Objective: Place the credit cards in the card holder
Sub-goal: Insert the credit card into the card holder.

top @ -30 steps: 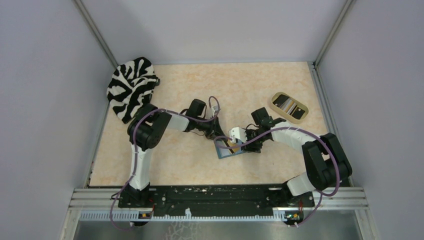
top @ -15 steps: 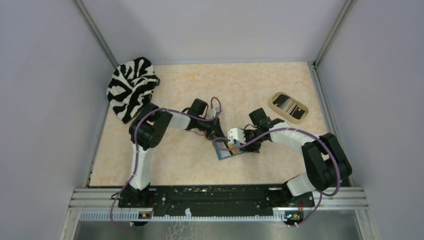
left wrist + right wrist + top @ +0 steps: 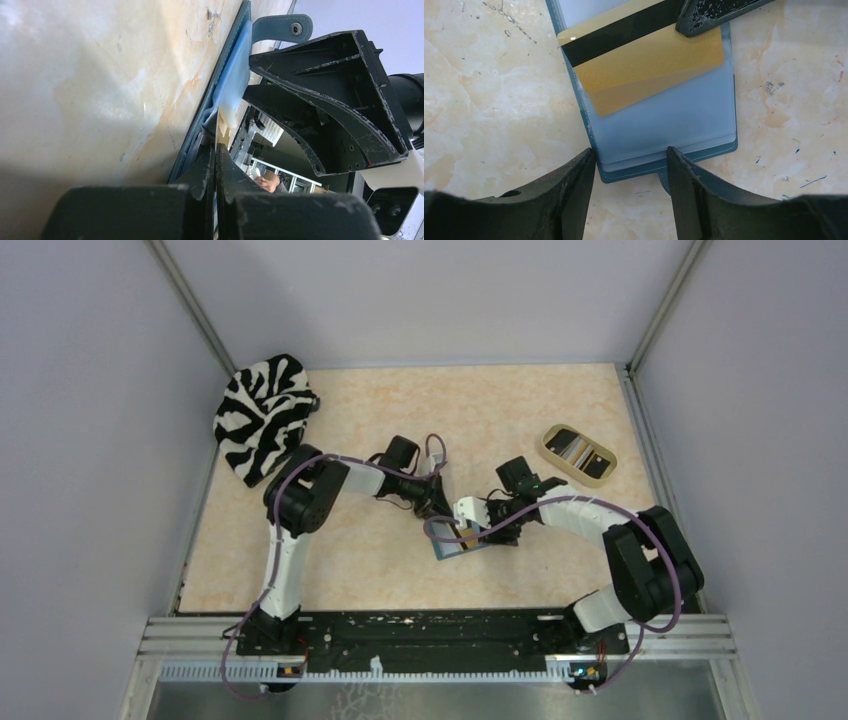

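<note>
Marbled tabletop carries the open card holder, with a gold card askew and partly inside its clear pocket. My right claw is spread across the holder's near edge, grasping nothing. The left claw is clenched at the holder's far edge, over the card's corner. I'd square the card to the pocket, then push slowly.

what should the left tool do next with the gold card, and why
Probably slide the gold card deeper into the card holder with the left tool: it sits skewed, only partly inside the pocket, while the right tool hovers open.
</note>
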